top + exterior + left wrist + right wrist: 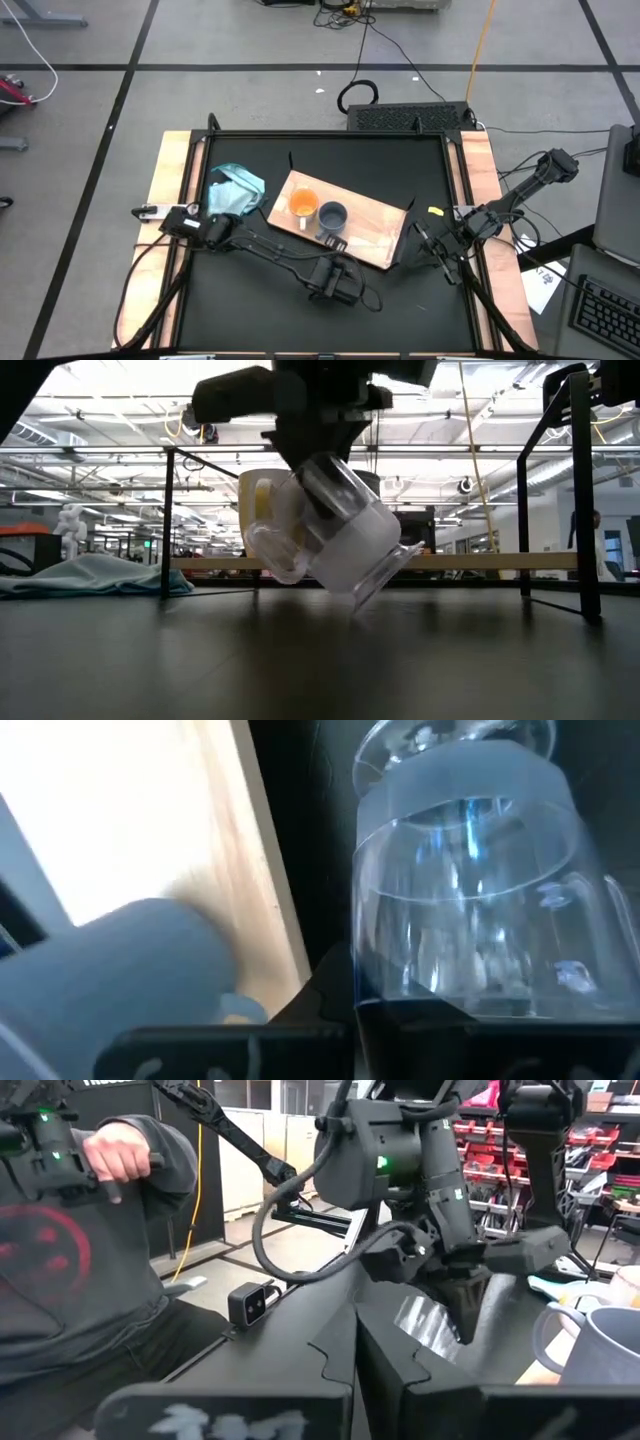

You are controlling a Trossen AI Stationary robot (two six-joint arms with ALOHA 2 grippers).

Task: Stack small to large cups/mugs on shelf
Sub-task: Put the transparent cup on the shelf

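The shelf (375, 235), a light-wood board, lies aslant on the black table. On it an orange mug (303, 203) and a blue-grey mug (332, 215) stand upright side by side. My left gripper (338, 283) hangs just off the board's near edge, shut on a clear cup (345, 545) that has a handle. In the left wrist view the clear cup (465, 890) sits beside the board's edge (265, 870) and the blue-grey mug (130, 970). My right gripper (432, 243) waits shut at the table's right side, holding nothing. My left gripper holds the clear cup at its wide end (440, 995), the end nearest the fingers; the gripper body hides how the fingers sit on the wall. The fingers slant steeply down from above. The cup is tilted, its thick bottom (395, 565) pointing down and away, and looks clear of the table.
A teal cloth (235, 190) lies crumpled left of the board. Black frame posts (165, 525) stand at the shelf's two ends. A person (70, 1250) sits beyond the table in the right wrist view. Bare black tabletop (260, 300) stretches near the front edge.
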